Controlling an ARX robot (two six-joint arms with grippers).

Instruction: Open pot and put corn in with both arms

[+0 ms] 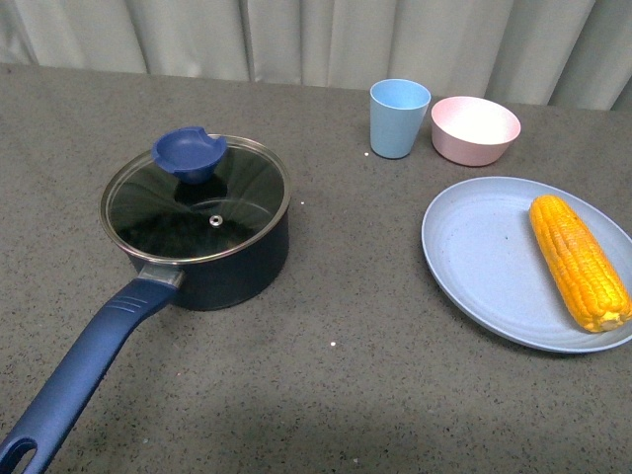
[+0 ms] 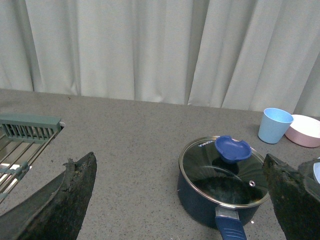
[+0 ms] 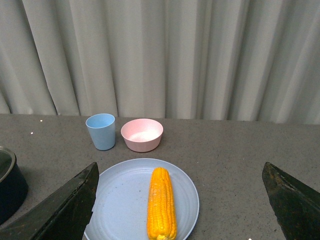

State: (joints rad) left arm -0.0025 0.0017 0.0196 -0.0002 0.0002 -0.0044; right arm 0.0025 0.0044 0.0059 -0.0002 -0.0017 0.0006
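The dark navy pot stands at the left of the grey table, its glass lid with blue knob on it and its long blue handle pointing toward me. The pot also shows in the left wrist view. The corn lies on a light blue plate at the right; it also shows in the right wrist view. Neither arm shows in the front view. My left gripper is open, short of the pot. My right gripper is open, short of the corn.
A light blue cup and a small pink bowl stand behind the plate. A metal rack sits at the table's far left in the left wrist view. A grey curtain hangs behind the table.
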